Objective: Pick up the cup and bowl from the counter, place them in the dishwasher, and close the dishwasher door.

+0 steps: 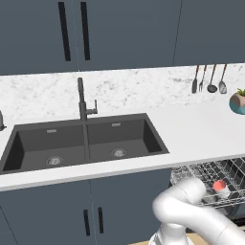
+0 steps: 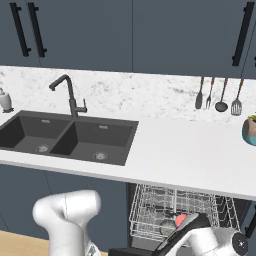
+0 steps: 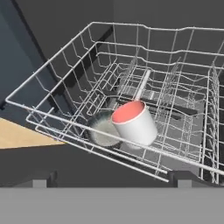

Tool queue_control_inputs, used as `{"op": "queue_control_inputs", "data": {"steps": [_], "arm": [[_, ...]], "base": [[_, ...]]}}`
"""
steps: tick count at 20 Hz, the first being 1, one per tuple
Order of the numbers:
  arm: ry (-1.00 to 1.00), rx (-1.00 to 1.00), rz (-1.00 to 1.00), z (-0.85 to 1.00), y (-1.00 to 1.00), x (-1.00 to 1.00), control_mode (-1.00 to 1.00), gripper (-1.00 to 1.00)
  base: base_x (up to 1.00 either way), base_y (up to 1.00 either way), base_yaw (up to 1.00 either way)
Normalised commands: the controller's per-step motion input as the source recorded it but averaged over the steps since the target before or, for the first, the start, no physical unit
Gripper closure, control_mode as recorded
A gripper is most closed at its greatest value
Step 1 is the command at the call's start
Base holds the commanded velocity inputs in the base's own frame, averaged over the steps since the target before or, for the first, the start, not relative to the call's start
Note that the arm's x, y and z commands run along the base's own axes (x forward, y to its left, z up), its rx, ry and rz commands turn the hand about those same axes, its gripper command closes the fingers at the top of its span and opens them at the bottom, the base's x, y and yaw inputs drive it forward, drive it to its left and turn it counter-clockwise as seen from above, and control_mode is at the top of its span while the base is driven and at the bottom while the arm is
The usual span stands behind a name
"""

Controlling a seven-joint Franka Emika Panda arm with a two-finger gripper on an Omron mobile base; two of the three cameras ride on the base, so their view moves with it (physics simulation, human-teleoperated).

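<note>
Two fingertips [image 3: 38,183]: gripper [image 3: 109,183] spread wide, grasping nothing.
Cup [image 3: 133,122]: ahead of gripper, tilted in dishwasher rack [image 3: 57,57], red mouth facing gripper.
Bowl [image 3: 103,127]: touching cup's left side.
Dishwasher door: not yet closed, below rack.
Bench [image 1: 201,134]: above.

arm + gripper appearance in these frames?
Glossy white rounded arm links, bulbous at the elbow. A dark band and a round dark joint cap sit near the wrist. Gripper fingertips are small, dark and blocky. No cables visible; a small white marking on the joint cap.
</note>
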Motion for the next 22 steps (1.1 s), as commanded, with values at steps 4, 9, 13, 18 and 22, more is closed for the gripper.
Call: {"op": "queue_control_inputs", "data": {"steps": [4,9,13,18,22], "arm": [[-0.32,0.13,0.00,0.00,0.00,-0.93,-1.00,-1.00],[-0.27,0.14,0.00,-0.04,0.00,-0.61,-1.00,-1.00],[-0.15,0.09,0.00,-0.18,0.04,-0.25,-1.00,-1.00],[-0.13,0.03,0.01,-0.33,0.03,-0.15,-1.00,-1.00],[-0.09,0.05,0.00,-0.46,0.00,-0.22,-1.00,-1.00]], "base": [[0.00,0.00,0.00],[0.00,0.00,0.00],[0.00,0.00,0.00],[0.00,0.00,0.00],[0.00,0.00,0.00]]}}
